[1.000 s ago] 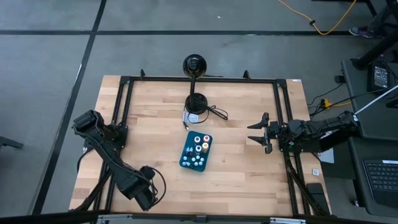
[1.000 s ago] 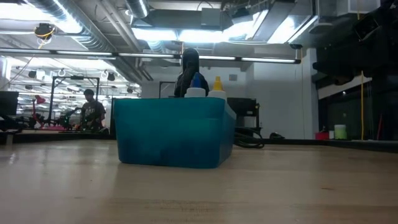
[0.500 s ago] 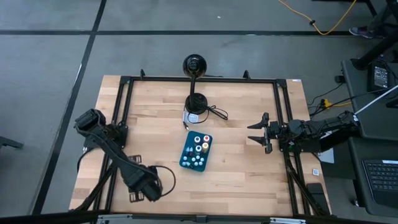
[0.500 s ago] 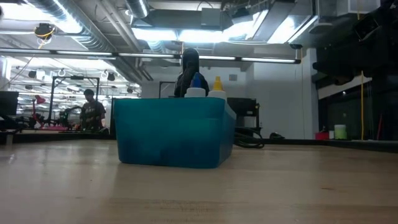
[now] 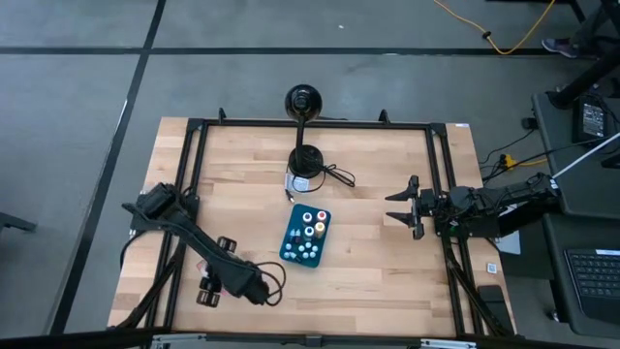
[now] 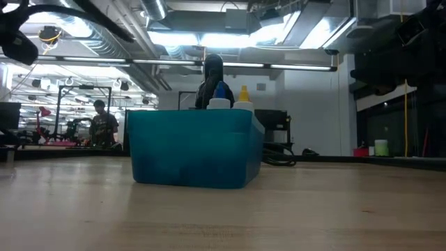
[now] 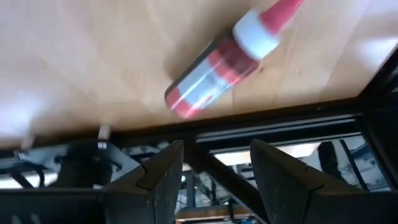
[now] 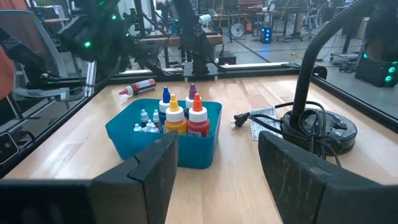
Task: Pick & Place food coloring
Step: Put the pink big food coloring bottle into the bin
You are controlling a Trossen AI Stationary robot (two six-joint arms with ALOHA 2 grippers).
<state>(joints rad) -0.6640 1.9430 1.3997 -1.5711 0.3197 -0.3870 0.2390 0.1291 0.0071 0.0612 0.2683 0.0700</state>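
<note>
Wooden bench (image 5: 368, 252) | red bottle (image 7: 219, 63) lain beyond parted, empty left gripper (image 7: 211, 163) | right gripper (image 5: 399, 206) parted, empty | tray (image 6: 191, 150) contents mostly hidden

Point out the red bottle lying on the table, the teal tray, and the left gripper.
red bottle (image 7: 214, 68), left wrist view, on its labelled body.
teal tray (image 6: 191, 153), low view, on its near side wall.
left gripper (image 7: 211, 168), left wrist view, midway between its fingertips.

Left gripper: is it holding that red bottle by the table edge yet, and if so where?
No. The left gripper holds nothing: its fingers stand apart, and the red bottle lies on its side on the table ahead of them, untouched.
</note>
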